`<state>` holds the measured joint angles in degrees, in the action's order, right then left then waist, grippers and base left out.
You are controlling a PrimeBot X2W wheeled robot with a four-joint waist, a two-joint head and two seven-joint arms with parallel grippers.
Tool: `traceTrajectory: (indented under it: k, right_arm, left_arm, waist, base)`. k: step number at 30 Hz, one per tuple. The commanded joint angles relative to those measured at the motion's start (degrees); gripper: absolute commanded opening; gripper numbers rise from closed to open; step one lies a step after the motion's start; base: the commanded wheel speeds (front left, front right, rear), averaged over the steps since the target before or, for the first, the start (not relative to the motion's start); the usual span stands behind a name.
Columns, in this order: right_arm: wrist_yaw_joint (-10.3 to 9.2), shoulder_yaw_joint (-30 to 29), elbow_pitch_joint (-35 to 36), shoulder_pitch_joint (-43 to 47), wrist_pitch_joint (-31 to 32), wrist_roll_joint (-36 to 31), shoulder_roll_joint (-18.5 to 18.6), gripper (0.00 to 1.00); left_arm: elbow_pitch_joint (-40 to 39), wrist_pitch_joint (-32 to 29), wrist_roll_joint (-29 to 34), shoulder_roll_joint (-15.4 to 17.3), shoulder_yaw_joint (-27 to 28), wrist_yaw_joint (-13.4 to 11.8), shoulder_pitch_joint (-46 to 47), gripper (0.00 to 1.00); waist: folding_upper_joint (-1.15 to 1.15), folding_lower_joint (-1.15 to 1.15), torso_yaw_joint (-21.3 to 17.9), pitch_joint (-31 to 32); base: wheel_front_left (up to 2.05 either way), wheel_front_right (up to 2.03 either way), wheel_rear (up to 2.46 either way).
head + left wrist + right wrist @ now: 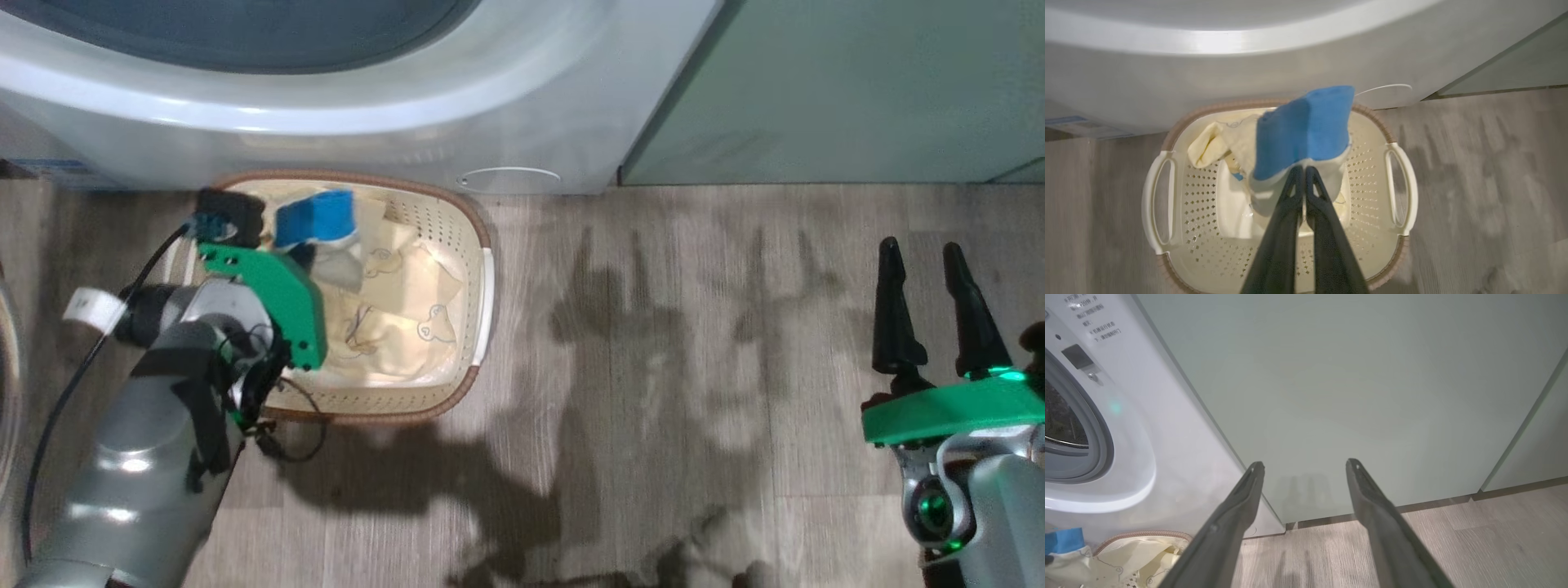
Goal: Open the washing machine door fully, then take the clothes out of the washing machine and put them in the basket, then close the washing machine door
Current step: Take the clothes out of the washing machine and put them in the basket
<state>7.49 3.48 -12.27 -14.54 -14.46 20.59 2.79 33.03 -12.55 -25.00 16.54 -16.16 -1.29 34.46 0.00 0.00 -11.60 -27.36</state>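
Note:
My left gripper (pixel 1304 170) is shut on the clothes, pinching a blue piece (pixel 1306 126) with pale yellow cloth under it. The bundle hangs just over the basket (pixel 1399 157). From the head view, more pale yellow clothes (pixel 408 302) lie in the basket (pixel 483 245), and the blue piece (pixel 314 216) sits at its far side beside my left wrist. The white washing machine (pixel 408 122) stands right behind the basket, its drum mouth (pixel 1061 416) uncovered. A curved glassy sliver at the far left looks like the washing machine door (pixel 6 384). My right gripper (pixel 920 245) is open and holds nothing.
Sage-green cabinet fronts (pixel 1351 396) stand right of the washer, straight ahead of my right gripper (pixel 1304 463). Bare grey wood floor (pixel 653 367) spreads between the basket and my right arm. A black cable (pixel 73 376) loops off my left forearm.

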Motion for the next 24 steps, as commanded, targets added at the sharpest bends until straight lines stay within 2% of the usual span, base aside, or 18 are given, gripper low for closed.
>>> traceTrajectory:
  k: [1,12,22,23,24]
  right_arm:
    - [0.0,0.8,2.0,-0.7,-0.5,-0.3,0.1,1.0]
    - [0.0,1.3,2.4,-2.4,-0.5,-0.7,0.1,1.0]
    - [0.0,1.2,2.4,-2.8,-0.5,-0.6,0.1,1.0]
    - [0.0,1.1,2.3,-2.7,-0.5,-0.6,0.1,1.0]
    - [0.0,1.0,2.3,-2.7,-0.5,-0.7,0.1,1.0]
  left_arm:
    - [1.4,2.0,0.2,1.6,2.4,-0.2,1.3,0.0]
    - [24.1,10.7,-0.9,0.2,2.0,4.8,9.3,0.0]
    - [37.3,13.7,-2.7,-0.8,2.7,6.0,13.0,0.0]
    - [37.8,14.2,-2.7,-0.9,2.7,6.2,13.1,0.05]
    - [38.2,14.8,-2.6,-1.0,2.4,6.2,13.1,0.24]
  waist:
    - [0.0,0.0,-0.7,-1.0]
    - [0.0,0.0,-3.8,-5.2]
    - [0.0,0.0,-5.0,-6.2]
    - [0.0,0.0,-4.9,-6.1]
    - [0.0,0.0,-4.8,-6.0]
  base:
    - [0.0,0.0,0.0]
    - [0.0,0.0,0.0]
    - [0.0,0.0,0.0]
    - [0.0,0.0,0.0]
    - [0.0,0.0,0.0]
